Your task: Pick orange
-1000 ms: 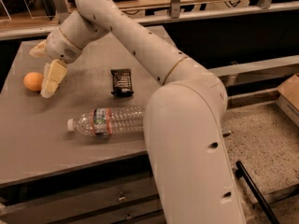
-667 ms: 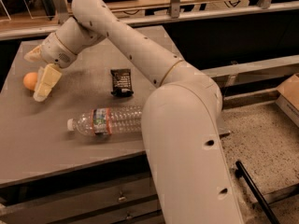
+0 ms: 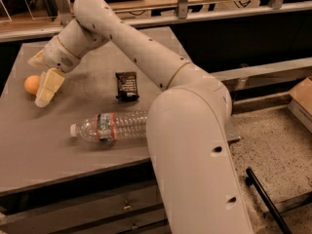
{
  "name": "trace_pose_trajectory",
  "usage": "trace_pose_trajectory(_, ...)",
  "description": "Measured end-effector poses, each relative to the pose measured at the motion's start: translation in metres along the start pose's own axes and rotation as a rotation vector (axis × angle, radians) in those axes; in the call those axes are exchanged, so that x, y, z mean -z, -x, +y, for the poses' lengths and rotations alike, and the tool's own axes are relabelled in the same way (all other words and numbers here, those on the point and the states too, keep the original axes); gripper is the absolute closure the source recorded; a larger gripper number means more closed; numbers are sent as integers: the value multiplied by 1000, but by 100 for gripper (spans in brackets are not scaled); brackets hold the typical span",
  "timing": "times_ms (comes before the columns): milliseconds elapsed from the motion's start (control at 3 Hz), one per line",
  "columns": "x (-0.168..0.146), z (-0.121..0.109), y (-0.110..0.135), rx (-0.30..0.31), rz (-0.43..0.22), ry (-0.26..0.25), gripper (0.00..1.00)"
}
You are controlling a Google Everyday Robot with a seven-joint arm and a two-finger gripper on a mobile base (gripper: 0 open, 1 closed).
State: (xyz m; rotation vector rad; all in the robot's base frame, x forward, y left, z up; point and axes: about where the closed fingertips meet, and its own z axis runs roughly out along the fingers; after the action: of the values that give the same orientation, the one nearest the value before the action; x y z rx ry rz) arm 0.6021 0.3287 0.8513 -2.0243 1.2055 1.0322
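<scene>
The orange (image 3: 31,84) is a small round fruit lying near the left edge of the grey table (image 3: 58,145). My gripper (image 3: 41,75) is at the end of the white arm that reaches across the table, just right of the orange and low over the surface. It is open: one cream finger (image 3: 48,87) points down beside the orange's right side and the other (image 3: 36,58) sits above and behind it. The orange lies at the mouth of the jaws and is not held.
A clear plastic bottle (image 3: 109,126) lies on its side in the middle of the table. A small dark snack packet (image 3: 126,86) lies behind it. The table's left edge is close to the orange. Railings and a wooden surface stand behind the table.
The gripper has moved left and slightly down, so its lower finger now sits right beside the orange. The orange, bottle and packet have not moved.
</scene>
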Motion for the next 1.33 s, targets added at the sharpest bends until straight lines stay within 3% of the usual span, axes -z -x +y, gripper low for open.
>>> trace_pose_trajectory(333,-1,-1,-7,-39,23,-13,0)
trace_pose_trajectory(1000,-9,1,-6,-40,22,-1,47)
trace_pose_trajectory(1333,-12,1,-5,-27,-22,10,71)
